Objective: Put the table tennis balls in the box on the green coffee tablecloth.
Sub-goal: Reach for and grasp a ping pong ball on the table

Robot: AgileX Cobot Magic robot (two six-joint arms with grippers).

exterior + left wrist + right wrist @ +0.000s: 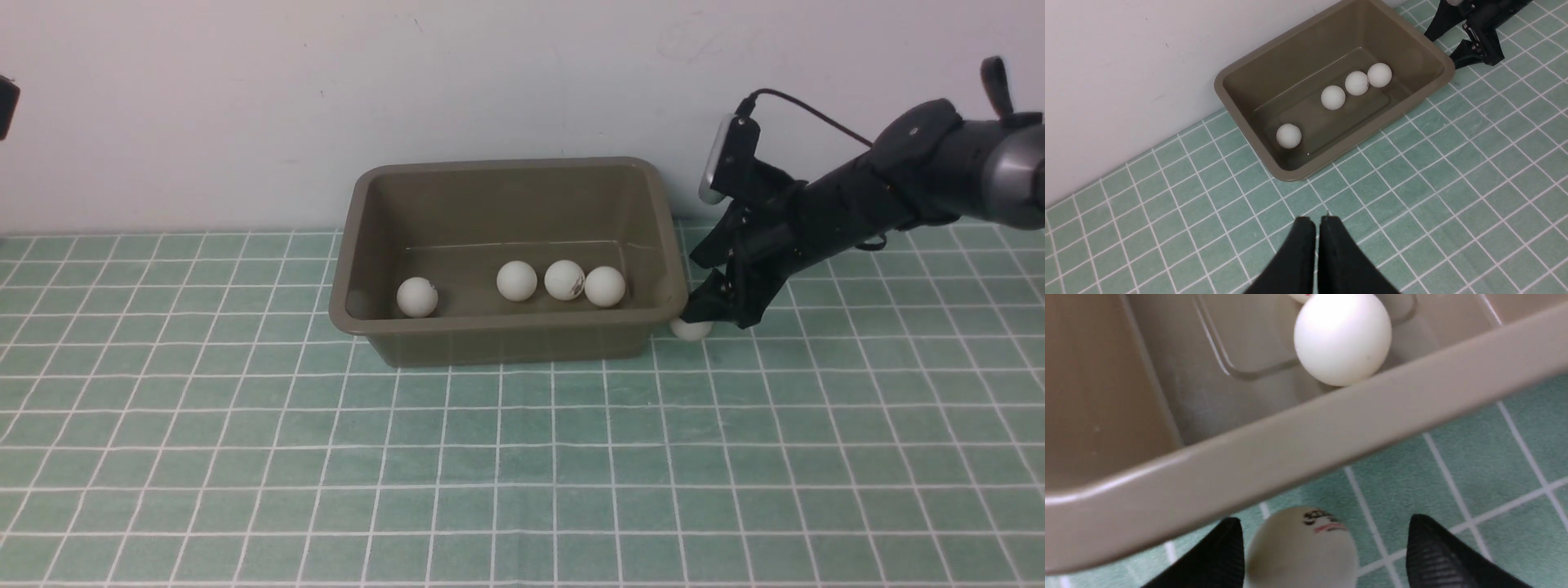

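Green coffee tablecloth [522,490]: covers the surface and is cut off by the frame on three sides. Box [506,331]: open-topped, at twelve o'clock on the cloth, by the wall [245,106]. Right tool [1325,526]: low at the box's four o'clock corner, jaws apart astride one ball, not clamped; a gap shows at one finger, contact at the other is unclear. Left tool [1316,222]: fingers pressed together, empty, above the cloth; outside the front view. Table tennis balls: four in the box, one ball [417,296] toward nine o'clock and a close row of three [564,279] toward three o'clock. The fifth ball [691,329] sits on the cloth outside, half hidden by the tool, its print blurred.
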